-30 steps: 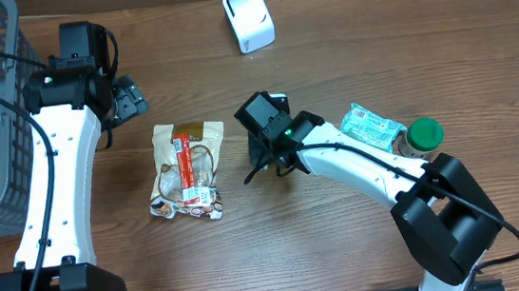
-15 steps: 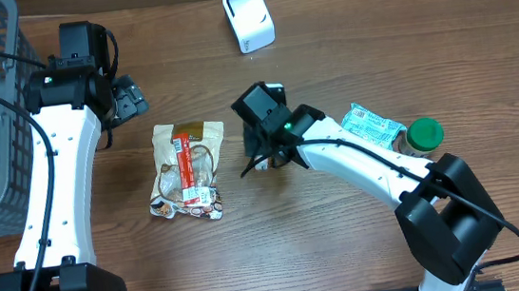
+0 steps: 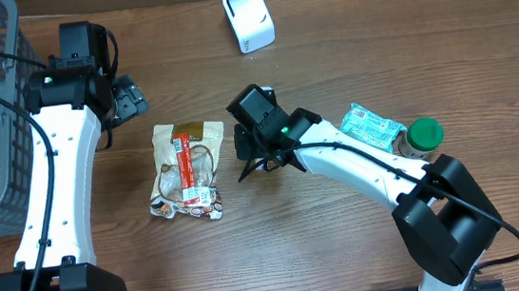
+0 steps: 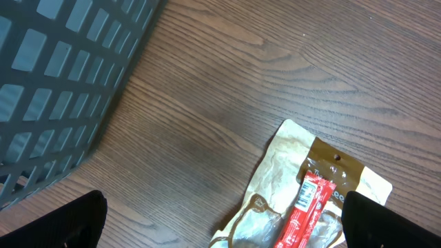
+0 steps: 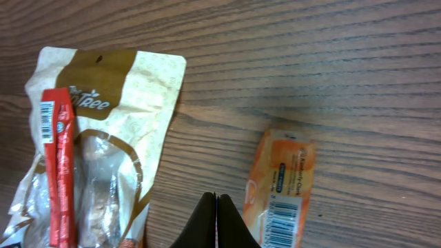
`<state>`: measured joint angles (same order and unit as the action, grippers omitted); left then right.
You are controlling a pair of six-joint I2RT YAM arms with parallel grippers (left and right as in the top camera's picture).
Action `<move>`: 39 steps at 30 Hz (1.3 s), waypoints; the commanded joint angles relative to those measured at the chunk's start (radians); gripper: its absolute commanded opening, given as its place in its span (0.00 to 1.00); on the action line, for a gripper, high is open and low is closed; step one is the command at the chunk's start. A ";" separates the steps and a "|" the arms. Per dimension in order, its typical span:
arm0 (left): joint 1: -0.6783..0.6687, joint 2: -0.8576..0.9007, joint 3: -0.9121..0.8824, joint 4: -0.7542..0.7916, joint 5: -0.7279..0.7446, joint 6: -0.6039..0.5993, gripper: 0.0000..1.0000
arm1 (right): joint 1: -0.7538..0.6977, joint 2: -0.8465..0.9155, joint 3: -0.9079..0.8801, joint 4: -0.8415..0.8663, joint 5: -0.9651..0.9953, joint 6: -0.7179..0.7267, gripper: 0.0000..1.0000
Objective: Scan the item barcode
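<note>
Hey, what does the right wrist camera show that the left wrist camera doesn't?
Only the right wrist view: an orange packet with a barcode, lying apart from the bag, and the right end effector, shut. Only the left wrist view: the gray basket and the left end effector, open, its fingers at the bottom corners. Both: the brown-and-white snack bag with its red label, on the wooden table.

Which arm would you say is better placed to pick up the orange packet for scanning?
Right, probably: the right gripper hangs just beside the orange packet, though shut, so it must open first. The left gripper is open but sits beyond the snack bag.
</note>
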<state>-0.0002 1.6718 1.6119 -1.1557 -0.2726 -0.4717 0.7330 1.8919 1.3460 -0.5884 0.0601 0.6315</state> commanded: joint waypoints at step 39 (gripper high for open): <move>0.000 -0.009 0.011 0.001 0.004 -0.004 1.00 | -0.021 -0.010 -0.010 -0.116 0.159 0.002 0.27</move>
<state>-0.0002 1.6718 1.6119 -1.1557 -0.2726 -0.4717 0.7132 1.9194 1.3430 -0.7361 0.2619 0.6289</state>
